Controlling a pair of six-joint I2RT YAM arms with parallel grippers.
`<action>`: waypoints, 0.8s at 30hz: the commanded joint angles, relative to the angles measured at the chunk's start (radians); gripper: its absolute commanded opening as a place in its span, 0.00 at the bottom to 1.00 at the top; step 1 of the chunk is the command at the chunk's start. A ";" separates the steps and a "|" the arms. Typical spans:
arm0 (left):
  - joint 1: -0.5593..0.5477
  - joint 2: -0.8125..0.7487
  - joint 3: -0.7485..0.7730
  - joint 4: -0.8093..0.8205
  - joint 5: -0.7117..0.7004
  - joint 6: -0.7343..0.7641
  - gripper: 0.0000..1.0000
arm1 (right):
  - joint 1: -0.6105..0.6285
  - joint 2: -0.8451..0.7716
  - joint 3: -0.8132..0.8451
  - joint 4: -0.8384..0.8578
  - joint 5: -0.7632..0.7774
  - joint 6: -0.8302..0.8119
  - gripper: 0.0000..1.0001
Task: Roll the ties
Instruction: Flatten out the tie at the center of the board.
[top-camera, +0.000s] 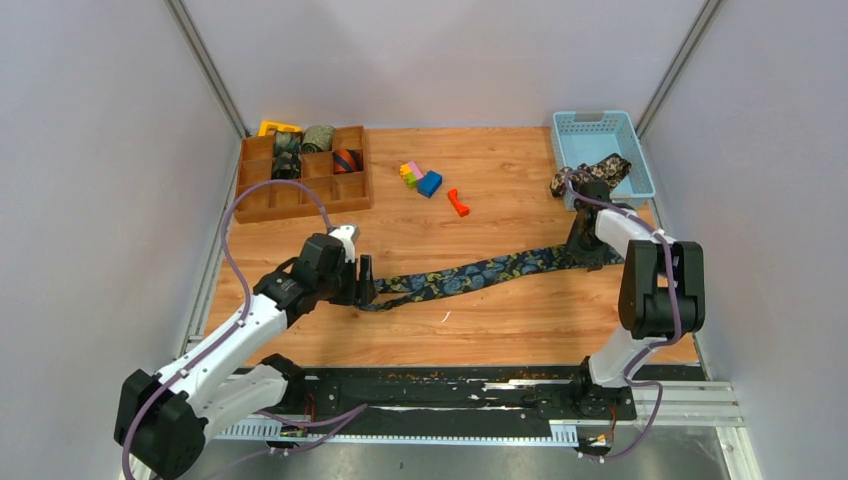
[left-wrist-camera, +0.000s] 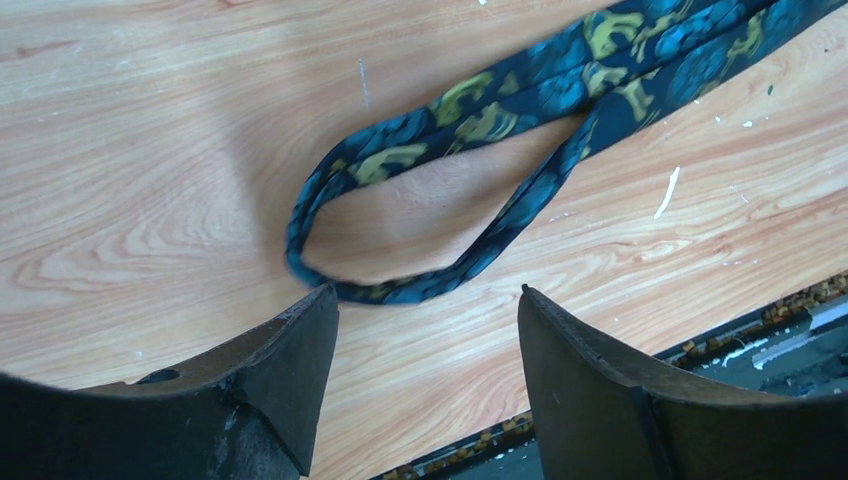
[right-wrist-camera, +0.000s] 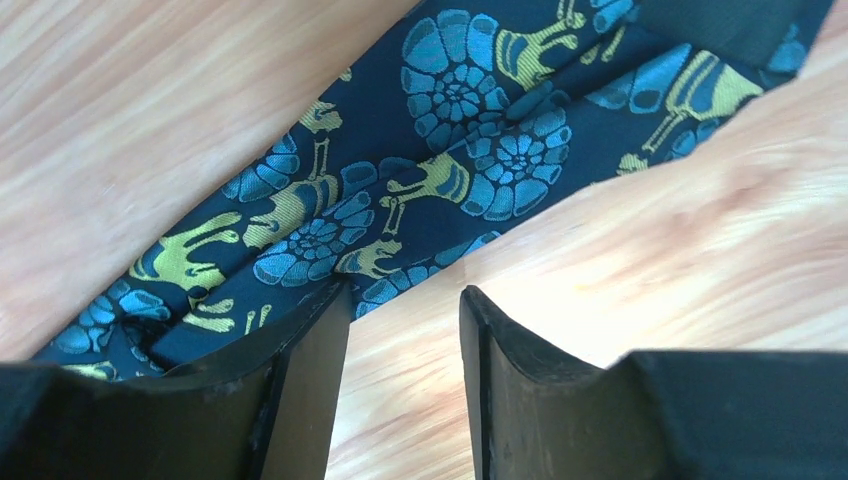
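- Across wooden counter (top-camera: 500, 330), seeing navy paisley tie (top-camera: 470, 272) lying stretched between both arms, near end folded into a loop.
- Judging it light, limp and slippery, so taking hold at the loop's fold.
- Holding left pincer (left-wrist-camera: 428, 308) apart and empty, loop lying just ahead of its tips.
- Holding right pincer (right-wrist-camera: 405, 297) apart, clamping nothing, one finger overlapping tie's far end.

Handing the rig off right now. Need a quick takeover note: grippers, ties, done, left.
Left gripper: open, empty, just short of the looped end of the navy paisley tie.
Right gripper: open, at the tie's other end, nothing clamped.
Tie lies stretched across the table, unrolled.
Done: rolled ties sit in the wooden tray.
Left: roll this one, then the floral tie draped over the blue basket.
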 joint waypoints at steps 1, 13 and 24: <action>-0.001 0.018 0.027 0.042 0.049 0.025 0.73 | -0.051 0.082 0.085 -0.084 0.209 -0.040 0.46; -0.034 0.049 -0.023 0.127 0.038 0.031 0.74 | 0.017 -0.005 0.301 -0.214 0.213 -0.104 0.48; -0.040 0.034 -0.095 0.154 -0.027 0.015 0.72 | 0.205 -0.218 0.227 -0.235 0.039 -0.092 0.51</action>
